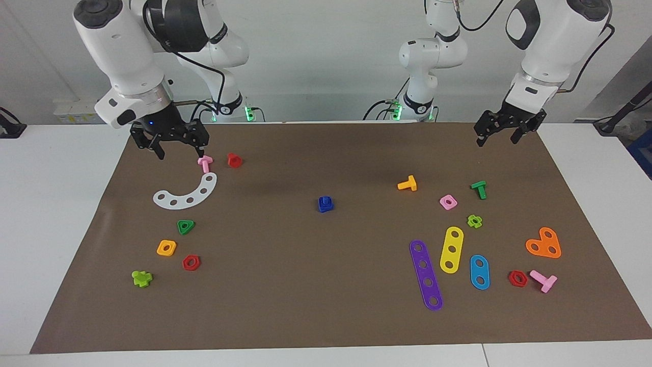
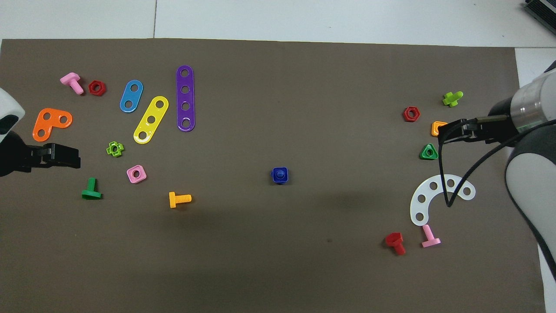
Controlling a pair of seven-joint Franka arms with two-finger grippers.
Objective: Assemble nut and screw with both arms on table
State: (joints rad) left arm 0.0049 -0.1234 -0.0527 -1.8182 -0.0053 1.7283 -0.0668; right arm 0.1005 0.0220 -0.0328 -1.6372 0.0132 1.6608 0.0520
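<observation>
The dark blue nut (image 1: 329, 207) (image 2: 275, 170) lies at the middle of the brown mat (image 1: 285, 285) on the table (image 1: 51, 204). The dark blue screw (image 1: 324, 201) (image 2: 280, 174) sits in its centre hole, so the two read as one piece; the screw's head is hidden. My right gripper (image 1: 179, 151) (image 2: 440, 134) hangs open and empty over the right arm's end of the mat. My left gripper (image 1: 496, 138) (image 2: 77, 157) hangs open and empty over the left arm's end. Both are well apart from the blue piece.
A pink bolt (image 1: 205, 163), red bolt (image 1: 234, 160), white arc (image 1: 187, 192), green triangular nut (image 1: 186, 226), orange nut (image 1: 166, 247) and red nut (image 1: 191, 262) lie at the right arm's end. Coloured strips (image 1: 426, 275), an orange bolt (image 1: 408, 183), pink nut (image 1: 448, 202) and green bolt (image 1: 479, 189) lie at the left arm's end.
</observation>
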